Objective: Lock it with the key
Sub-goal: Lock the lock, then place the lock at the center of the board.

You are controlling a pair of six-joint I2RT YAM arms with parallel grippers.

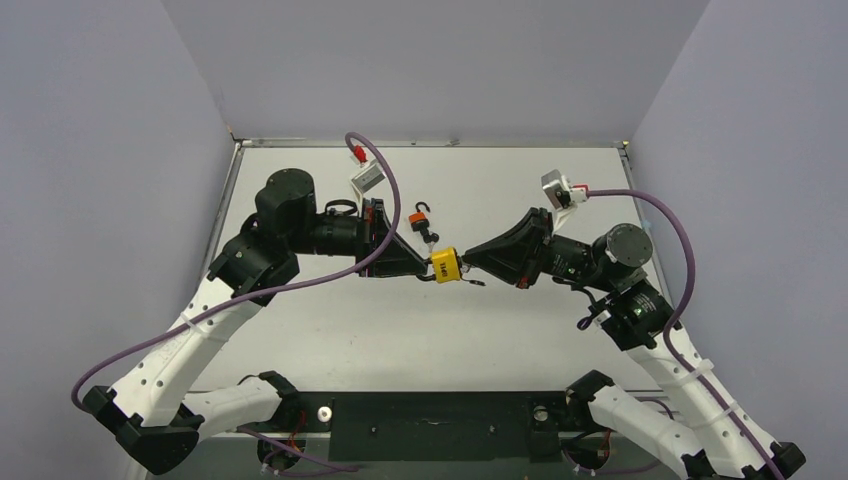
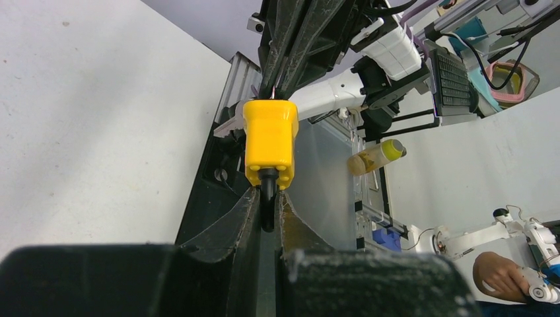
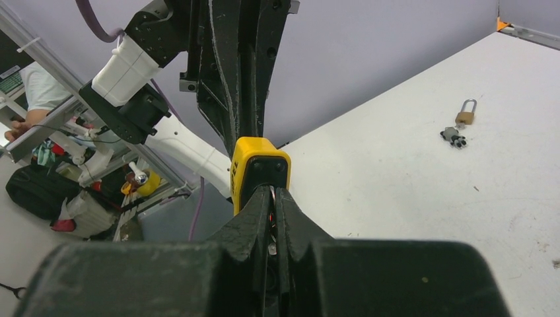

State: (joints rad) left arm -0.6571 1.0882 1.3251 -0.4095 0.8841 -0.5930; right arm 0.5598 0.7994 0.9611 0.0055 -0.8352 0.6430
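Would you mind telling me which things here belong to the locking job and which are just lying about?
In the job: yellow padlock, key at its base, left gripper, right gripper.
Lying about: orange padlock and small keys on the table.

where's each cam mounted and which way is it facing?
Top external: above and behind, looking down on the table; left arm and right arm show.
Left wrist: looks along the left claw to the yellow padlock; right claw beyond.
Right wrist: looks along the right claw, opposite way; left claw beyond.
Shared: all see the yellow padlock.
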